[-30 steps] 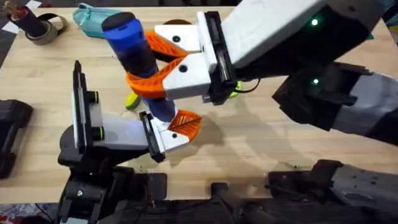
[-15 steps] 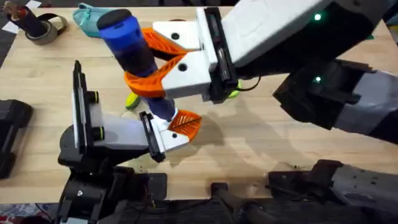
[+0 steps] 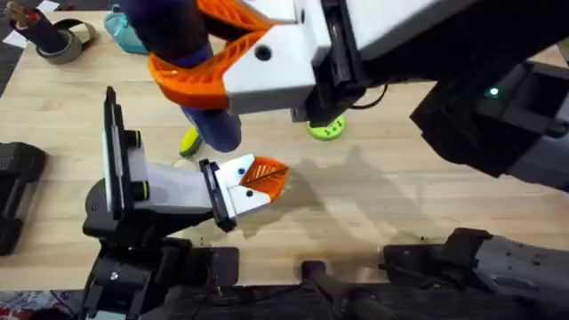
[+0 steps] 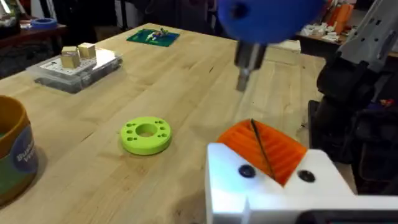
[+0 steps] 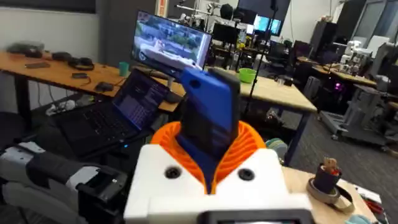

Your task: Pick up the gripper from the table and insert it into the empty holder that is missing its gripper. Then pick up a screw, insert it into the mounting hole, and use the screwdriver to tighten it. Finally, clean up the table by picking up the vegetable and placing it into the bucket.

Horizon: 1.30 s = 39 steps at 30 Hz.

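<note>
The overhead camera looks down and forward from above the arm bases onto the pale wooden table (image 3: 391,204). The right arm rises so near the lens that its white-and-orange right gripper (image 3: 191,58) looms large across the top.

The left wrist camera sits low, just above the tabletop, facing along it past its own white-and-orange left gripper (image 4: 264,152) toward the room's benches.

The right wrist camera is raised and looks level across its fingers at desks and monitors.

2 views, overhead and left wrist, share the round lime-green disc with a centre hole (image 3: 327,129) (image 4: 145,134). The bright blue pen-shaped powered screwdriver (image 3: 182,67) (image 4: 258,28) (image 5: 208,118) appears in all 3.
</note>
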Tool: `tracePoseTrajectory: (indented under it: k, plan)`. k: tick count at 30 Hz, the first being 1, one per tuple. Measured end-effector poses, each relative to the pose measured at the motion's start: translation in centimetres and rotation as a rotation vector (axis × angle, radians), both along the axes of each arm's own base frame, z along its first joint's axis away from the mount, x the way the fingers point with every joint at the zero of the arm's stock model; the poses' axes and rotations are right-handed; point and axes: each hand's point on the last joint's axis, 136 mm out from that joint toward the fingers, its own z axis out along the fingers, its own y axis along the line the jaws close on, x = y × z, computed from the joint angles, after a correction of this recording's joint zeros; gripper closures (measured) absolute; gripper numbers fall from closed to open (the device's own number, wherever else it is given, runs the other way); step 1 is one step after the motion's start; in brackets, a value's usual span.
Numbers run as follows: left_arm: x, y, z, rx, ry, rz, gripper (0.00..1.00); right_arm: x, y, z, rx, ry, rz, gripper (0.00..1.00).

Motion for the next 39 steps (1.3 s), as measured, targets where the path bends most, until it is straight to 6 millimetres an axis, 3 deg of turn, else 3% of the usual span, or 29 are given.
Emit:
tracePoseTrajectory:
  k: [17,30,39]
  plan:
    - [0.0,0.0,0.0,0.0,0.0,0.0,0.994,0.1,0.1,-0.6,-0.018,0.012,-0.002,0.976]
    - [0.0,0.0,0.0,0.0,0.0,0.0,0.994,-0.1,0.2,-3.9,-0.036,0.032,-0.013,0.976]
    - [0.0,0.0,0.0,0.0,0.0,0.0,0.994,0.0,0.3,-4.5,-0.045,0.05,-0.021,0.976]
